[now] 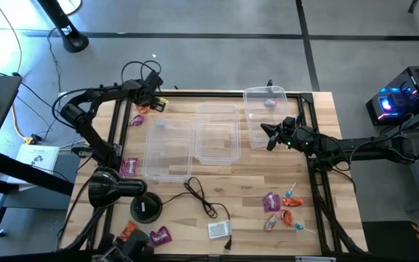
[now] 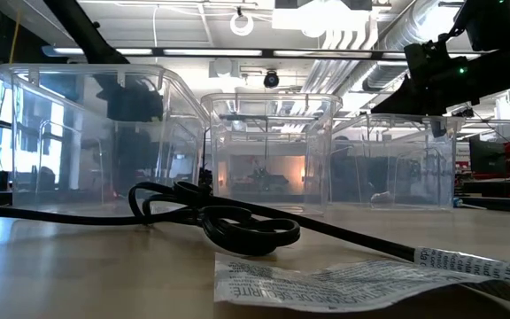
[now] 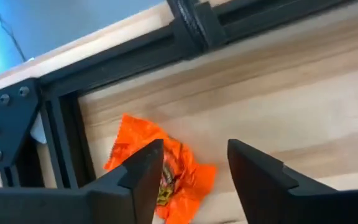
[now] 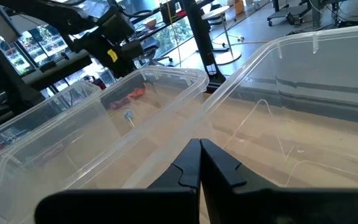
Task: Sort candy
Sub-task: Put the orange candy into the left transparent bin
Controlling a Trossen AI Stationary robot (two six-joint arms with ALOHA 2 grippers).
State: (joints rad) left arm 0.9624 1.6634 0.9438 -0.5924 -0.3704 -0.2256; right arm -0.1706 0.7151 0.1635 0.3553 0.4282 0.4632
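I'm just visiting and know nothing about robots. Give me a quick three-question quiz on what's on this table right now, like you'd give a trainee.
1. True or false: the left gripper stands open over an orange candy.
2. How many clear bins stand on the table? A) two B) three C) five
3. Fill in: the right gripper is ____, its fingers pressed together.

Key: 1 true. 2 B. 3 shut.
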